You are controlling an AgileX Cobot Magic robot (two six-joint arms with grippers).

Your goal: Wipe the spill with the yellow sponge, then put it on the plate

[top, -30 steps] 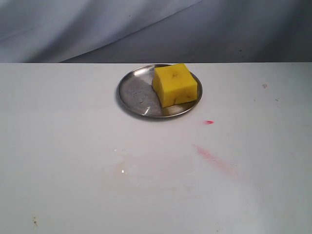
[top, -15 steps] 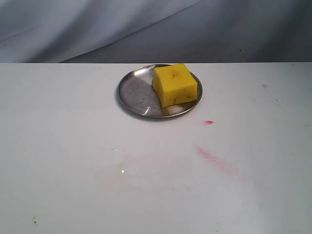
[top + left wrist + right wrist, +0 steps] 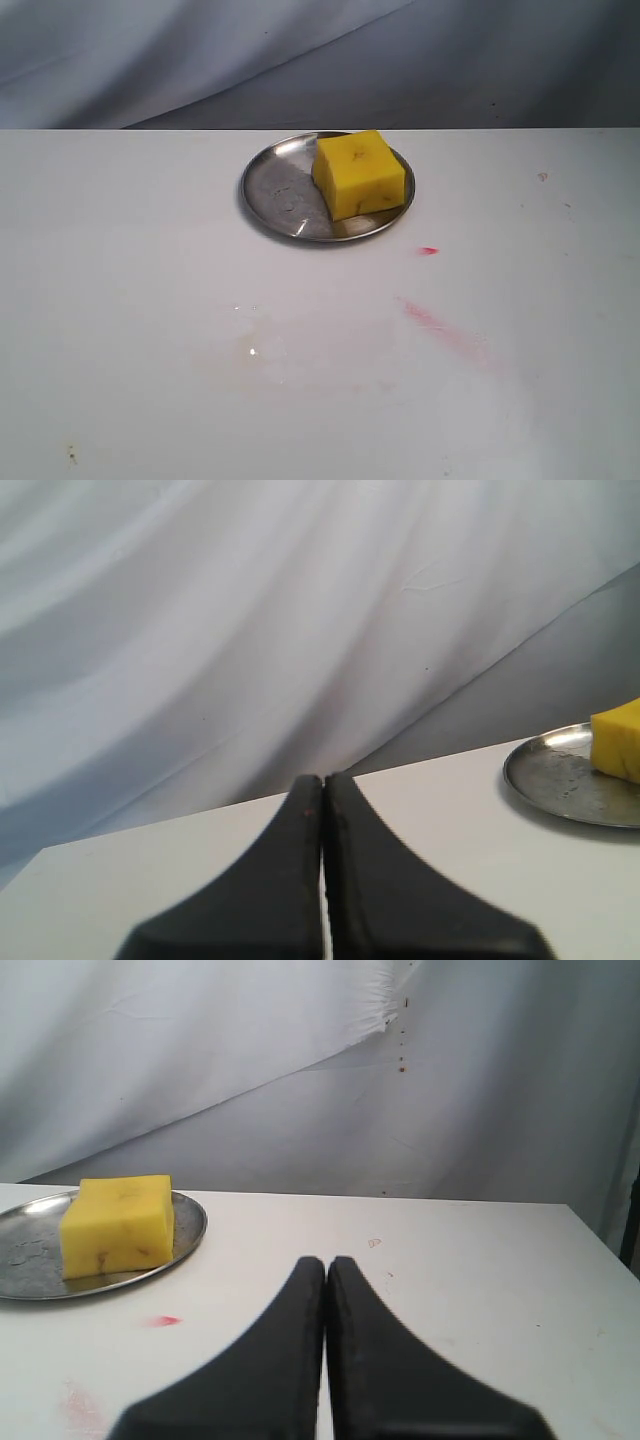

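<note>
The yellow sponge (image 3: 358, 173) rests on the right half of the steel plate (image 3: 275, 190) at the back middle of the white table. It also shows in the right wrist view as the sponge (image 3: 117, 1223) on the plate (image 3: 30, 1260), and in the left wrist view as the sponge (image 3: 618, 740) on the plate (image 3: 560, 780). No amber puddle shows; only a faint wet sheen (image 3: 252, 350) marks the table. Neither arm appears in the exterior view. My left gripper (image 3: 323, 778) and right gripper (image 3: 327, 1261) are both shut on nothing, well away from the plate.
A pink-red smear (image 3: 440, 328) lies right of the table's middle, and a small red dot (image 3: 428, 250) sits just below the plate. Grey-white cloth hangs behind the table. A dark speck (image 3: 71, 456) marks the near left.
</note>
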